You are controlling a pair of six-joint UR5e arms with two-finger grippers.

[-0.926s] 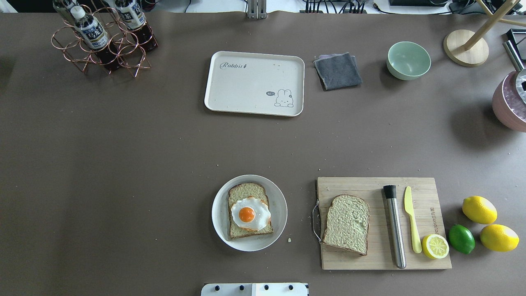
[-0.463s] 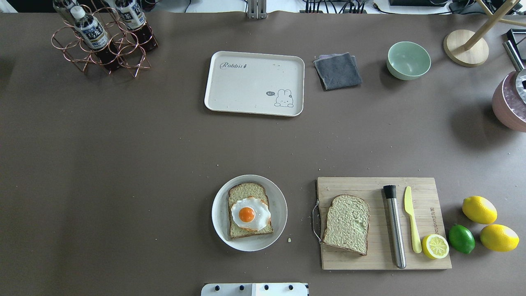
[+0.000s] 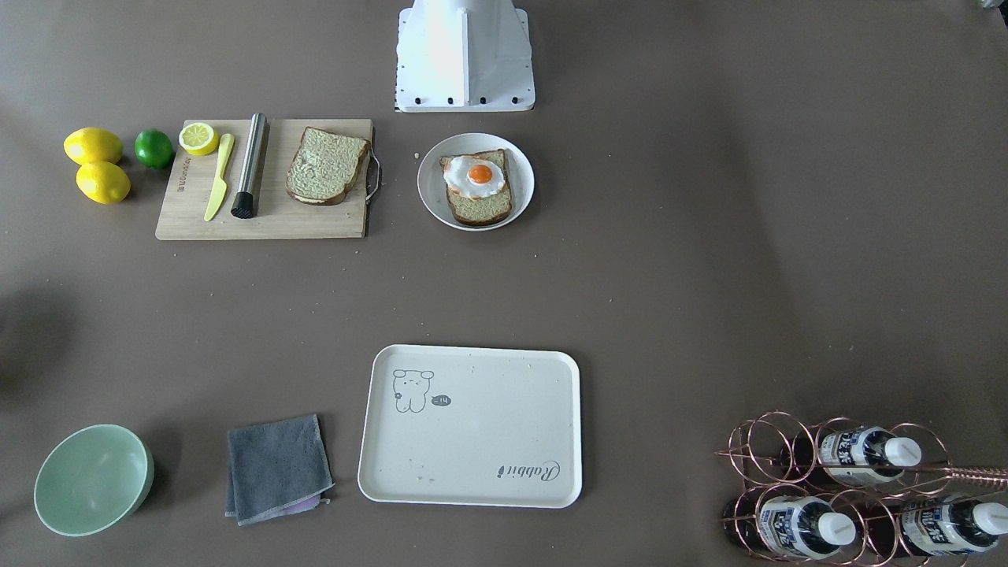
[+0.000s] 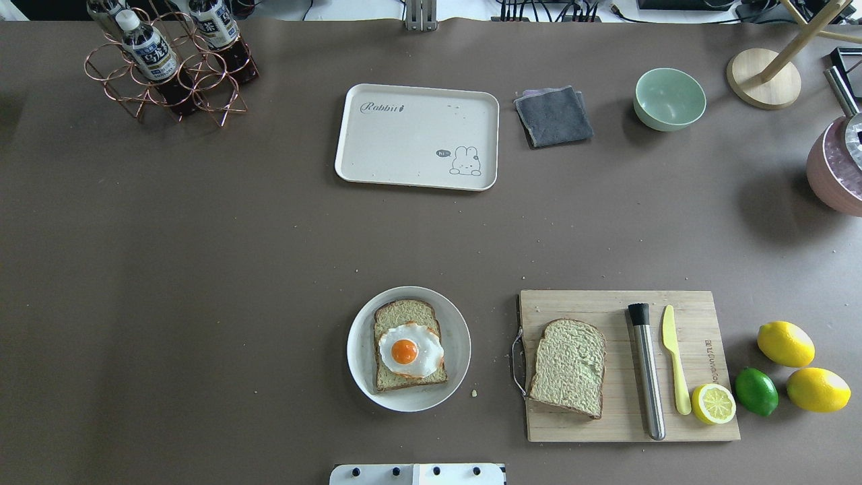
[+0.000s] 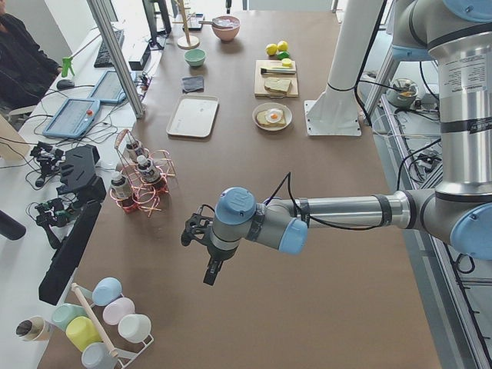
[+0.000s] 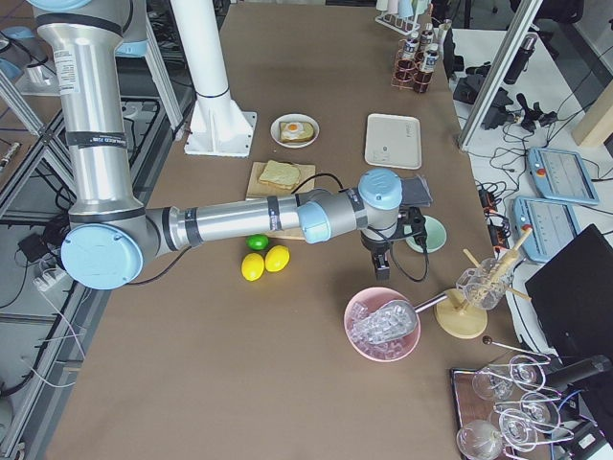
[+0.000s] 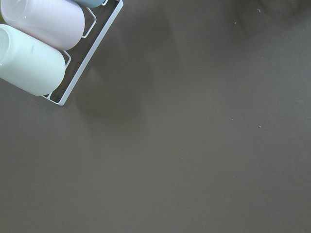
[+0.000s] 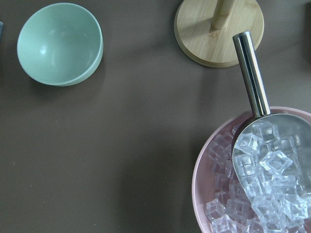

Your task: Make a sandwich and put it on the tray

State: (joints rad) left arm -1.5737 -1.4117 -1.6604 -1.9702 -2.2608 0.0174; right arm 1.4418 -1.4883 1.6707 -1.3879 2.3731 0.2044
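Nothing on the tabletop (image 4: 202, 269) has shifted since the earlier overhead frames. Left gripper (image 5: 210, 275) hangs over bare tabletop, jaws' state not discernible; tray (image 4: 404, 145) lies far side, egg-topped slice (image 4: 404, 313) on the plate (image 4: 461, 350), second slice (image 4: 569, 367) on the cutting board (image 4: 700, 323). Right gripper (image 6: 374, 271) hangs by the ice bowl (image 6: 383, 326), jaws likewise not discernible.

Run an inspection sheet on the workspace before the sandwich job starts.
Surface: brown table, crumbs.
Job's things: egg on bread slice on plate; second bread slice on cutting board; tray holds no food.
Clutter: bottle rack, cloth, green bowl, ice bowl, lemons, lime, knife.
Grippers: left gripper and right gripper over opposite table ends; open or shut unclear.
Cables: a cable loops along each arm.
Surroundings: person seated beyond the far side.
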